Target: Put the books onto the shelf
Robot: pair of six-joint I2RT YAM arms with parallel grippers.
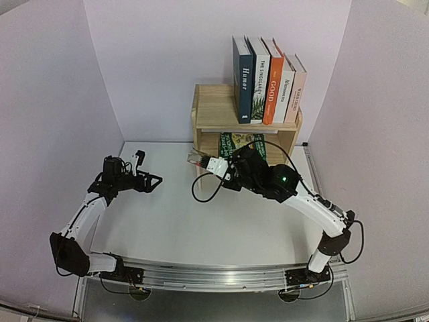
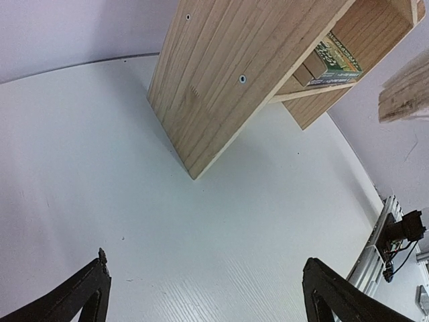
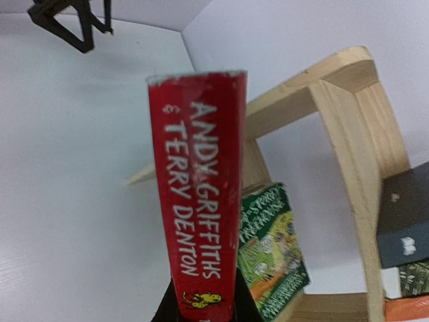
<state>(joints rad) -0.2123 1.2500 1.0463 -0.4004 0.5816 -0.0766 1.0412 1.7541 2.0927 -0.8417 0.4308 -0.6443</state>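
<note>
The pale wood shelf (image 1: 213,111) stands at the back of the table. Several books stand upright on its top, among them the dark blue "Humor" (image 1: 244,79) and the orange "GOOD" (image 1: 273,86). A green Treehouse paperback (image 1: 234,142) lies flat on the lower tier. My right gripper (image 1: 210,164) is shut on a red paperback (image 1: 195,159), held in the air just left of the shelf's lower tier. In the right wrist view the red spine (image 3: 198,194) rises from between the jaws (image 3: 204,314), with the green paperback (image 3: 271,251) behind it. My left gripper (image 1: 147,171) hangs open and empty over the table.
In the left wrist view the shelf's side panel (image 2: 228,80) is straight ahead, and the open fingers (image 2: 74,298) frame bare white table (image 2: 167,201). Lilac walls enclose the table on three sides. The aluminium base rail (image 1: 214,276) runs along the near edge.
</note>
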